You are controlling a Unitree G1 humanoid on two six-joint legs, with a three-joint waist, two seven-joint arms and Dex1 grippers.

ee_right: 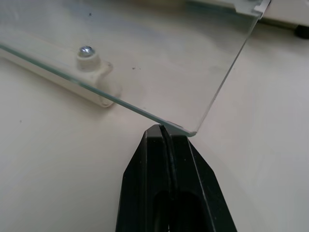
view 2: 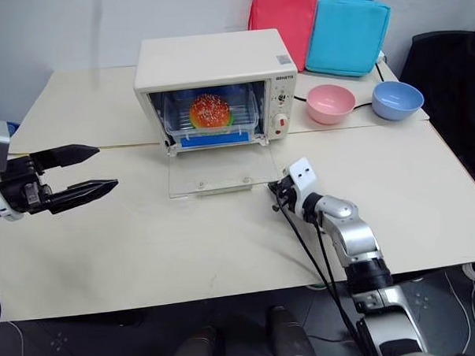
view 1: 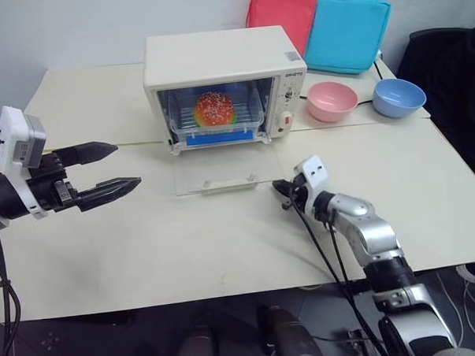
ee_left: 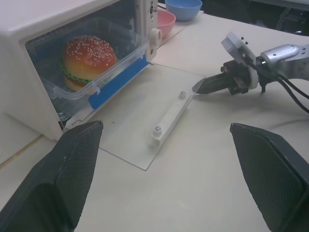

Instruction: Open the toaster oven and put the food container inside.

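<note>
The food container (view 1: 216, 114) sits inside the toaster oven (view 1: 223, 63), on the rack, its long side facing out through the opening. It is clear plastic with a blue clip along its near edge, and a toy hamburger (ee_left: 88, 60) with a seeded bun shows through the wall. The oven stands on the far middle of the desk (view 1: 146, 245), a red knob on its right-hand panel. Its glass door (view 1: 221, 172) is dropped fully open and lies flat toward the near side, the white bar handle (ee_left: 169, 116) at its near edge.

The right gripper (ee_right: 166, 133) lies low over the desk just near and right of the door, its black fingers pressed together and empty, their tips at the door's near right corner. The left gripper (view 1: 115, 167) hangs above the desk well left of the oven, pointing toward it, its fingers spread wide with nothing between them.

To the right of the oven stand a pink bowl (view 1: 331, 100) and a blue bowl (view 1: 399, 97). Behind them, against the wall, lean a red cushion (view 1: 284, 9) and a blue cushion (view 1: 348, 31).
</note>
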